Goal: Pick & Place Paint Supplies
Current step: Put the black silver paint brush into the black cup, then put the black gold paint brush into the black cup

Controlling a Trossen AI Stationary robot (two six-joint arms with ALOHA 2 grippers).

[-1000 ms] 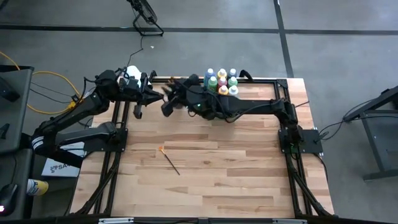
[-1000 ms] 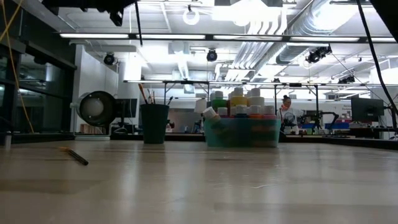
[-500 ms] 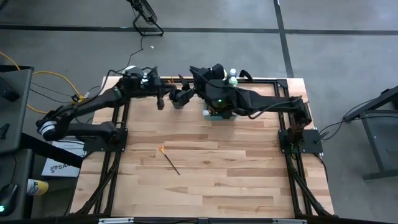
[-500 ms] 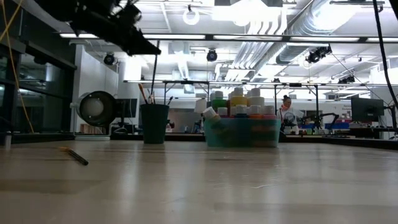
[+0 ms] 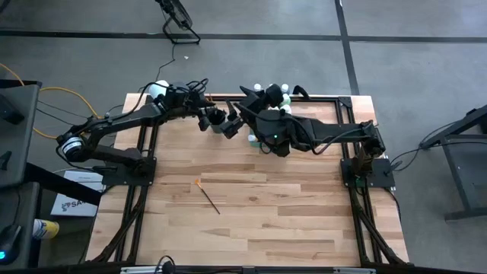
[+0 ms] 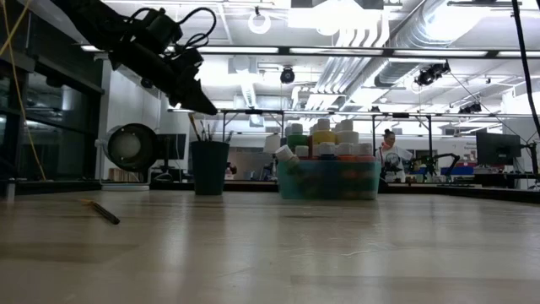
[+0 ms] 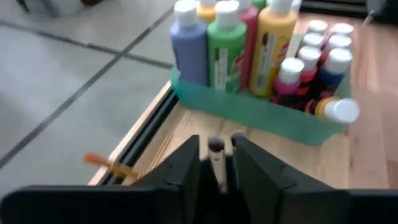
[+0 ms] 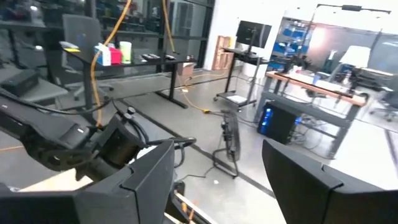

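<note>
1. The pale wooden plank tabletop (image 5: 251, 205) carries everything, and most of its near half lies bare.
2. The right arm reaches from the right side toward the far middle of the tabletop. Its right gripper (image 5: 228, 120) hangs raised just beside the tray. In the right wrist view its two dark fingers (image 8: 146, 180) stand wide apart with nothing between them.
3. The left arm stretches from the left side along the far edge. Its left gripper (image 5: 205, 119) hangs close to the right gripper, above the dark cup.
4. In the left wrist view the left gripper's fingers (image 7: 186, 168) stand narrowly apart, with a thin brush handle (image 7: 217, 165) in the gap. Whether the fingers press on the handle cannot be told.
5. The translucent green rectangular tray (image 7: 249, 111) sits at the far edge of the tabletop, right of the cup in the low view.
6. Paint bottles with white caps stand packed upright in the tray: a lilac bottle (image 7: 188, 43), a green bottle (image 7: 226, 43) and a yellow bottle (image 7: 275, 37) among them. One small orange bottle (image 7: 334, 109) lies tipped on its side at the tray's end.
7. A dark round cup (image 6: 209, 167) stands left of the tray and holds several brushes upright.
8. One thin dark-handled paintbrush with an orange end (image 5: 208, 195) lies alone on the tabletop, well apart from both grippers, left of centre.
</note>
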